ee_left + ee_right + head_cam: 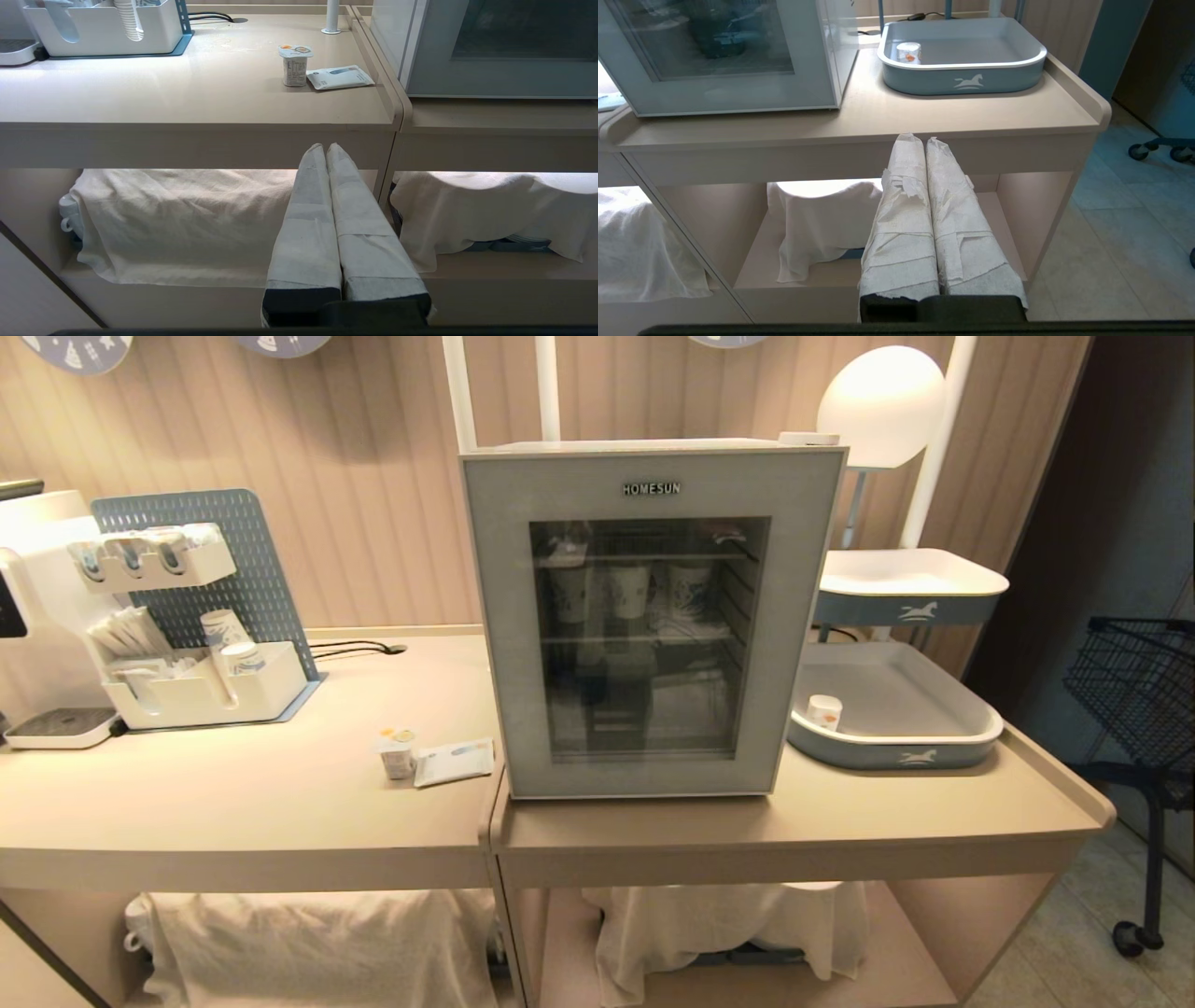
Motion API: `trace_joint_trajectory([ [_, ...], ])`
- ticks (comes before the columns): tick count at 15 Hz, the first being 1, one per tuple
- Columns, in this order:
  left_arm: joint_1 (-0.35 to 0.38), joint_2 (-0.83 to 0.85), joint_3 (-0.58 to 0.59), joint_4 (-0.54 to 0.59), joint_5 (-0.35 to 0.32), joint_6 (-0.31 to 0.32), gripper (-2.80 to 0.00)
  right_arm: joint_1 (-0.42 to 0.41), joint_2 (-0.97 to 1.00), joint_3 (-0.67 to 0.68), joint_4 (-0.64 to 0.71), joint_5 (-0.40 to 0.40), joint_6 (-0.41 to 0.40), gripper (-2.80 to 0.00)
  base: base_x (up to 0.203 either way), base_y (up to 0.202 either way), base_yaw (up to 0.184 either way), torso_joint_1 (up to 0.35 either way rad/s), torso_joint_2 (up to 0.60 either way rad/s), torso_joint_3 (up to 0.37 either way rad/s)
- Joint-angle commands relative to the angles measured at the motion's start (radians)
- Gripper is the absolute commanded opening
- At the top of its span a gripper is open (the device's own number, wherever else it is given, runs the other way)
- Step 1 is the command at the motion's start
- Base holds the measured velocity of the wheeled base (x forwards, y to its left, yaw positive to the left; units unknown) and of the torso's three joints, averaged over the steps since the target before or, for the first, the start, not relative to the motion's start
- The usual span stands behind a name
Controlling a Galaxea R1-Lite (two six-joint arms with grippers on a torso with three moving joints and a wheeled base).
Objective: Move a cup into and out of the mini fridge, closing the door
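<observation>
With the mini fridge [644, 616] standing on the counter and its door [504, 616] closed, one cup [824, 711] sat in the grey tray [934, 737] to its right, while the left gripper [325, 147] and right gripper [918, 138] hung below the counter edge, fingers pressed together, empty.

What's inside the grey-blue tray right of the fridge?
One small white plastic tub with an orange-marked foil lid stands in the grey-blue horse-logo tray, near its fridge-side wall. Nothing else shows; its near wall hides little.
</observation>
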State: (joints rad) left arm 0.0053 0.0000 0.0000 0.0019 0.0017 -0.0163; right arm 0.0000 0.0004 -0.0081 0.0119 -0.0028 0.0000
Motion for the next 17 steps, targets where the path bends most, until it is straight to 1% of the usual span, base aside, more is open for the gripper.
trace_joint_trajectory([
  [1, 0.001, 0.0, 0.002, 0.0, 0.0, -0.001, -2.8, 0.002, 0.003, 0.0, 0.0, 0.0, 0.0, -2.8, 0.0, 0.0, 0.0, 0.0, 0.0, 0.0],
  [17, 0.001, 0.0, 0.0, 0.0, 0.0, 0.006, -2.8, 0.0, 0.001, -0.001, 0.003, -0.002, 0.002, -2.8, 0.0, 0.0, 0.0, 0.0, 0.0, 0.0],
])
